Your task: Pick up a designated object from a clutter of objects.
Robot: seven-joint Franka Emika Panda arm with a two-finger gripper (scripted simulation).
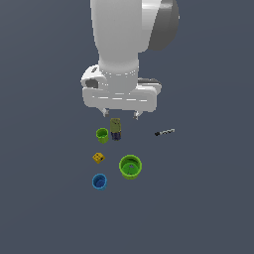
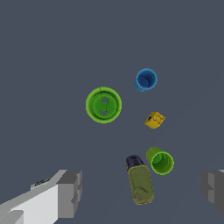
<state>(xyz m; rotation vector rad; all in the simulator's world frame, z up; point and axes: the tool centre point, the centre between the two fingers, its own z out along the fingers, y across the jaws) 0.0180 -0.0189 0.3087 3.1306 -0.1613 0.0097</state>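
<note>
The designated object is a tiny yellow-orange cube [image 1: 98, 158] [image 2: 155, 120] with dark dots, lying on the grey floor among the clutter. Around it stand a small green cup [image 1: 102, 135] [image 2: 160, 160], a large green cup [image 1: 130, 166] [image 2: 103, 104], a blue cup [image 1: 99, 181] [image 2: 145, 80] and an olive box [image 1: 115, 128] [image 2: 140, 185]. A thin dark stick [image 1: 164, 132] lies toward the exterior view's right. My gripper [image 1: 120, 114] [image 2: 141, 192] hangs open high above the olive box, holding nothing, well apart from the cube.
The arm's white body [image 1: 124, 44] fills the upper middle of the exterior view. Bare grey floor [image 1: 208, 198] surrounds the small cluster on all sides.
</note>
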